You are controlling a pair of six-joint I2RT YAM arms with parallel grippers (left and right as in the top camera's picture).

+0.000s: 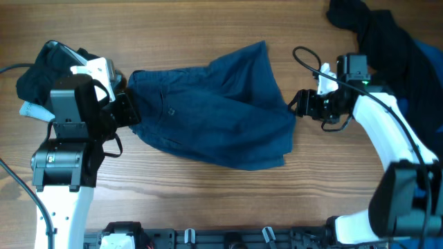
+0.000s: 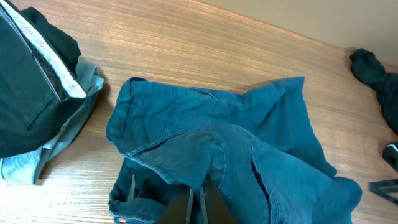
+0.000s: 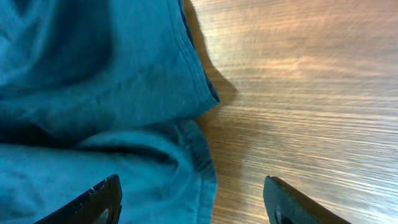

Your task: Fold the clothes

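A pair of teal-blue shorts lies rumpled mid-way across the wooden table. The left gripper is clamped on the waist end, and the right gripper has its fingers spread apart at the hem. Farther back, dark garments are heaped at the right corner

I see the big dark teal-blue cloth shorts lying in the middle of the brown wooden table. A heap of black and pale-denim clothes sits by the far left corner, just left of the shorts. Another heap of black and bright blue clothes fills the far right corner. My left gripper is at the shorts' left end, my right gripper at their right edge.
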